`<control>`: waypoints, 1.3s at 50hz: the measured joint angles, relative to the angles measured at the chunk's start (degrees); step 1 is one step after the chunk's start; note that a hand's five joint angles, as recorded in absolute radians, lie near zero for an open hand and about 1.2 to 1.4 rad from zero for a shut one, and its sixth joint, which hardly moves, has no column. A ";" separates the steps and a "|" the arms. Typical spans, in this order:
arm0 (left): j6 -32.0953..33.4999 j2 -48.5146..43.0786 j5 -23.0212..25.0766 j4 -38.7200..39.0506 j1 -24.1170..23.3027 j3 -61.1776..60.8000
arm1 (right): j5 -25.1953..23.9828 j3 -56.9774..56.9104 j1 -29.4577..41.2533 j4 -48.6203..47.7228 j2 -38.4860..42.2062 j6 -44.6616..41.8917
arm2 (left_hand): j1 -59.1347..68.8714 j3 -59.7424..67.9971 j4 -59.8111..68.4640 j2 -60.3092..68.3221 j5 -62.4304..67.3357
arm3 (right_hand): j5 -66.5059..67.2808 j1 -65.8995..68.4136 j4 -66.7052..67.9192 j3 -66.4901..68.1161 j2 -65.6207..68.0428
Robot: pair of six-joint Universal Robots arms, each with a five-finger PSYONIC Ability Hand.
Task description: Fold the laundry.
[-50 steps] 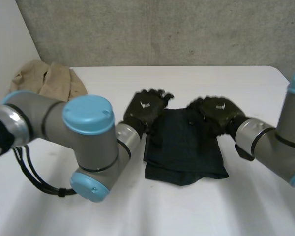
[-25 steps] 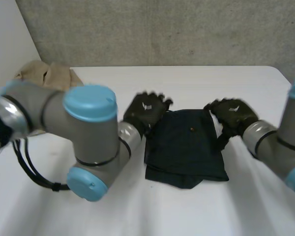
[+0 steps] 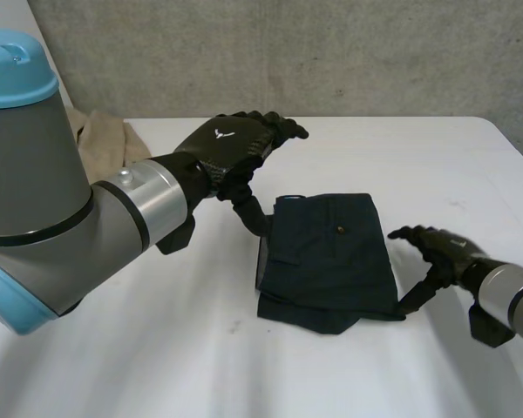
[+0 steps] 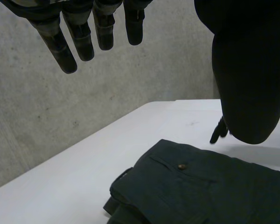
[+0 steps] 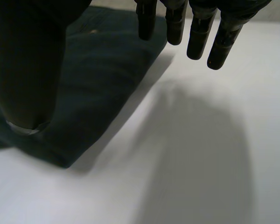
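The folded dark garment (image 3: 327,261) takes up the middle of the counter (image 3: 436,157), with the left hand (image 3: 231,152) raised above its far left corner, the right hand (image 3: 440,252) low just beside its right edge, a beige cloth heap (image 3: 100,139) in the far left corner, and bare counter behind and in front.

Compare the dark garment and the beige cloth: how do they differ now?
The dark garment is navy; the beige cloth is tan. The dark garment is folded into a flat rectangle, the beige cloth lies bunched. The dark garment sits mid-table, the beige cloth at the far left corner. Both rest on the white table.
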 measured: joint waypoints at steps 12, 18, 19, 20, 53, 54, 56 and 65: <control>-0.49 -0.20 -0.18 0.50 0.31 -1.63 | 0.82 -1.97 6.11 -3.55 5.57 2.39 | -0.11 0.00 -0.03 -0.08 0.00 | 0.00 2.07 0.00 0.16 0.01; -0.46 -0.26 -0.36 0.65 0.26 -1.84 | 2.66 -3.94 8.34 -4.15 7.38 3.01 | -0.20 0.00 -0.03 -0.08 0.00 | 0.32 4.53 0.20 2.38 1.03; -0.45 -0.27 -0.39 0.67 0.26 -1.93 | 3.11 -4.48 8.81 -4.33 7.78 3.18 | -0.20 0.00 -0.03 -0.08 0.00 | 2.61 6.81 2.52 4.73 3.82; -0.45 -0.28 -0.40 0.72 0.25 -2.03 | 3.48 -4.90 9.13 -4.50 8.08 3.30 | -0.20 0.00 -0.03 -0.08 0.00 | 6.09 9.61 6.56 8.62 7.70; -0.44 -1.04 -0.51 3.44 0.48 -3.82 | 5.81 -60.92 9.08 4.92 35.27 -5.80 | -0.20 0.00 -0.03 -0.08 0.00 | 47.08 43.93 54.69 50.08 52.53; -0.45 -1.15 -0.51 3.46 0.50 -3.82 | 6.05 -65.59 8.57 6.65 37.73 -6.62 | -0.20 0.00 -0.03 -0.08 0.00 | 47.08 43.93 54.69 50.08 52.53; -0.45 -1.26 -0.51 3.50 0.51 -3.82 | 6.34 -69.92 8.02 8.21 40.00 -7.33 | -0.20 0.00 -0.03 -0.08 0.00 | 47.08 43.92 54.69 50.08 52.53; -0.43 -2.31 -0.51 3.89 0.52 -3.82 | 14.05 -99.07 -3.23 15.30 55.51 -10.16 | -0.20 0.00 -0.03 -0.08 0.00 | 47.42 43.92 54.72 55.31 53.22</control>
